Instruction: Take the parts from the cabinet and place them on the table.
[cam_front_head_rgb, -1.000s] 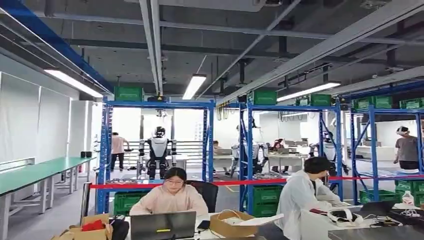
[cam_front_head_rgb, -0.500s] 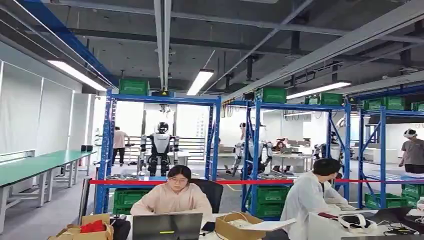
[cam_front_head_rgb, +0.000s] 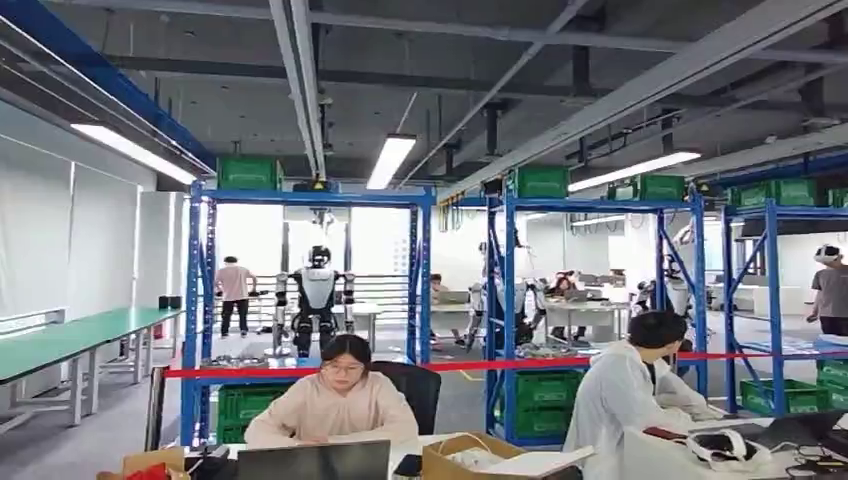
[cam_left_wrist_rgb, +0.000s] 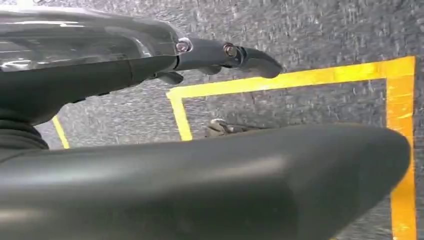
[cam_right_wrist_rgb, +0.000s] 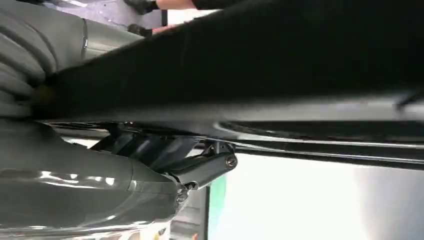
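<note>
Blue shelving racks stand across the hall in the head view, with small dark parts lying on a low shelf behind a red tape. A long green-topped table runs along the left wall. My left hand hangs over grey floor marked with yellow tape; its fingers are stretched out and hold nothing. My right hand shows its dark fingers extended with nothing between them, partly hidden behind a dark part of my body.
Two people sit at a desk close in front, one behind a laptop, with cardboard boxes on it. Green crates top the racks. Other robots and people stand beyond the racks.
The whole picture has shifted: the camera swung left, then back right and slightly up, so the desk sits lower in the picture. Nothing was taken hold of.
</note>
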